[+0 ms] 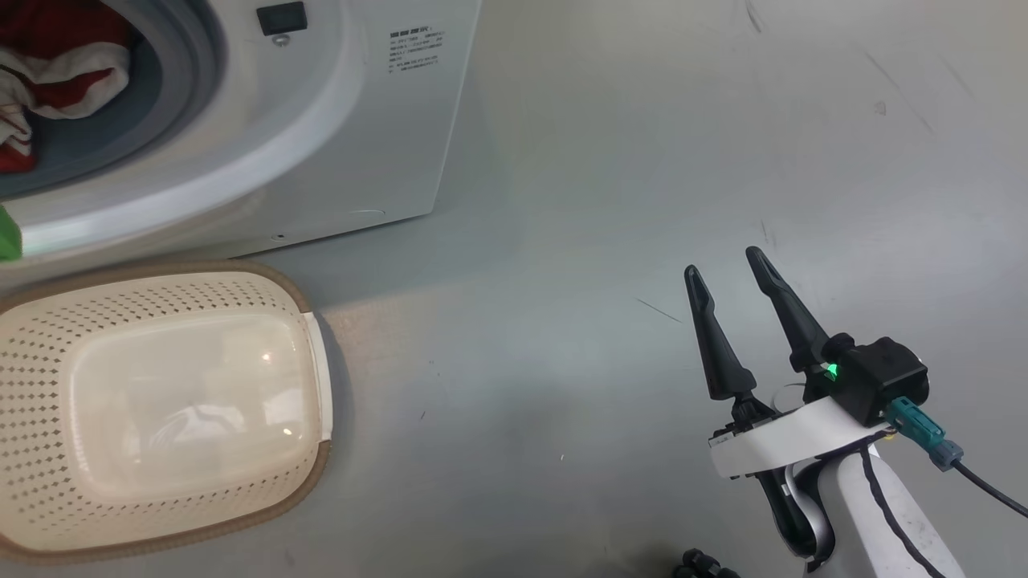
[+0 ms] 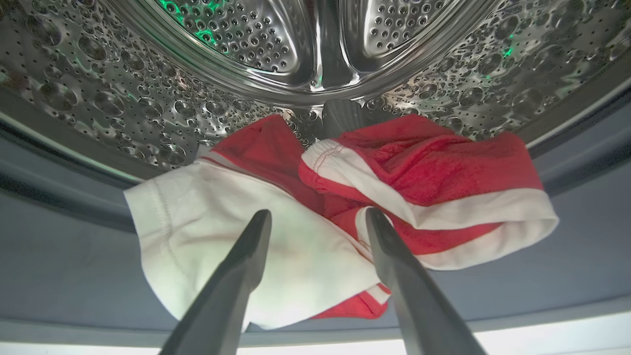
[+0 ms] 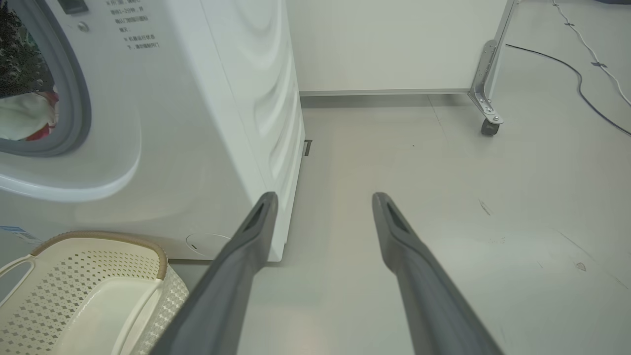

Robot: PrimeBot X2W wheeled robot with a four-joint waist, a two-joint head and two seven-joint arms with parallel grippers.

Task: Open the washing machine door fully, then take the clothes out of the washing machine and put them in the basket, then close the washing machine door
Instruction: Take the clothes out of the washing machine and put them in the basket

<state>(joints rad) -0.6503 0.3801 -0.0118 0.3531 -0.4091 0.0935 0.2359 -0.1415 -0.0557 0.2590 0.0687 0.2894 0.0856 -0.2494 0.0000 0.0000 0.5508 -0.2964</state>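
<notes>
Left wrist view: the left gripper [image 2: 318,212], fingers spread wide, points into the steel drum [image 2: 98,98] at the clothes [image 2: 419,167] — a red-and-white heap at centre frame.

The clothes lie at the drum's front edge, spilling onto the grey rubber ring [image 2: 74,256]; nothing is pinched, and whether the fingertips touch the fabric cannot be told; in the head view the washing machine [image 1: 385,136] takes the upper left, red and white fabric showing in its mouth at the far corner; the basket [image 1: 32,385] stands on the floor [image 1: 602,160] at lower left, just before the machine; the right gripper [image 1: 723,261] — fingers likewise apart, holding nothing — hangs over the floor at lower right, well apart from both.
</notes>
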